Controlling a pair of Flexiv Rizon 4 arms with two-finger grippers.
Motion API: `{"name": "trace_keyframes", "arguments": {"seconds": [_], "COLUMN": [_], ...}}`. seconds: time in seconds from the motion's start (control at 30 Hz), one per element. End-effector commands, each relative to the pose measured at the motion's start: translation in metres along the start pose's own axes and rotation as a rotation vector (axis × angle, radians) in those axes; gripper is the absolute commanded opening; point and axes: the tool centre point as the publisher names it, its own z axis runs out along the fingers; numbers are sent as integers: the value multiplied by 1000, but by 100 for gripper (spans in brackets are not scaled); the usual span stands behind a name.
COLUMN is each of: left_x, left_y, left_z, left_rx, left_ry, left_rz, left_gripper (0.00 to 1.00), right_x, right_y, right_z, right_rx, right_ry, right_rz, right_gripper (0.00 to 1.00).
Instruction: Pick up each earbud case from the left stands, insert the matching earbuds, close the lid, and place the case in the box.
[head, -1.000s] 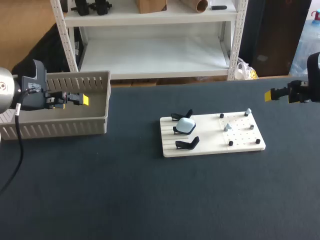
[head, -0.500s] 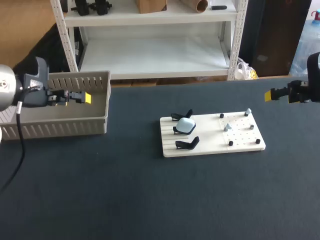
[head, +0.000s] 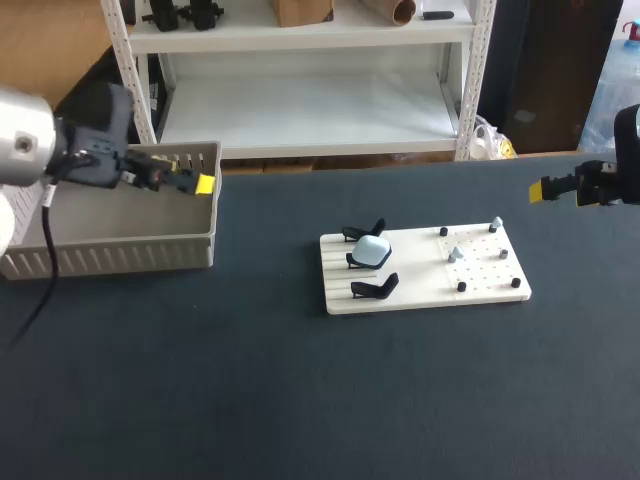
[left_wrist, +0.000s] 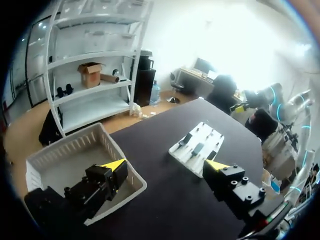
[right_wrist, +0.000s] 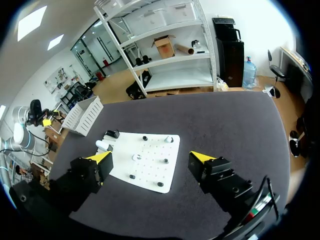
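Left pincer (head: 203, 184), spread and empty, has swung rightward over the box's (head: 120, 255) right end.

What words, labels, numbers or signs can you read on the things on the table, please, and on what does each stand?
None can be read.
The earbud case, the white stand board and the grey slatted box show no legible print; any marking on them is too small to tell.
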Motion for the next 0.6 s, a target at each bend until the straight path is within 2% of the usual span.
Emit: {"name": "trace_keyframes", "arguments": {"seconds": [0.03, 0.17, 0.43, 0.6], "left_x": [-9, -11, -5, 0], "left_y": [-7, -20, -44, -55], "left_z": [18, 35, 69, 86], "left_rx": [123, 186, 240, 284], "left_ry": [0, 26, 58, 60], "left_rz": [132, 231, 451, 520], "left_gripper": [100, 100, 100, 100], "right_x": [0, 0, 0, 0], "right_y": [0, 0, 0, 0], "right_z": [0, 0, 0, 0], "right_rx": [0, 0, 0, 0], "right_ry": [0, 0, 0, 0], "right_rz": [-1, -1, -1, -1], "right_gripper": [100, 100, 100, 100]}}
